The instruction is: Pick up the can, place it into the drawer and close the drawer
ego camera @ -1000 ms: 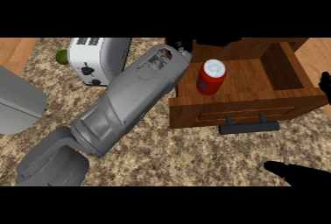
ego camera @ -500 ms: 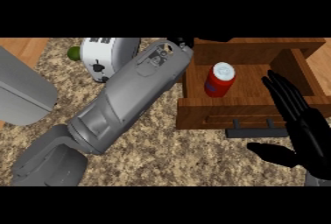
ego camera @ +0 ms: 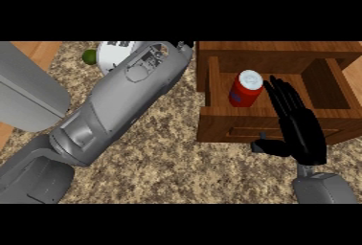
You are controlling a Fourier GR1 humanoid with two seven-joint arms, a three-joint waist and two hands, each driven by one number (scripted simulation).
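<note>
Inside open wooden drawer (ego camera: pixel 329 81): upright red can with white lid (ego camera: pixel 245 89). Right hand (ego camera: pixel 300 127) fingers straight, hiding drawer front. Left hand hidden beyond grey forearm (ego camera: pixel 117 107); state unclear.

Red cylindrical can with white lid (ego camera: pixel 245 89) stands upright inside the open brown wooden drawer (ego camera: pixel 332 86), near its left wall. Right robot hand (ego camera: pixel 300 129), black, fingers straight, lies over the drawer's front edge, fingertips just right of the can. Left grey forearm (ego camera: pixel 117 110) crosses the speckled granite worktop (ego camera: pixel 176 167) diagonally; its hand is hidden. White appliance (ego camera: pixel 113 51) and green round fruit (ego camera: pixel 90 57) at upper left.
</note>
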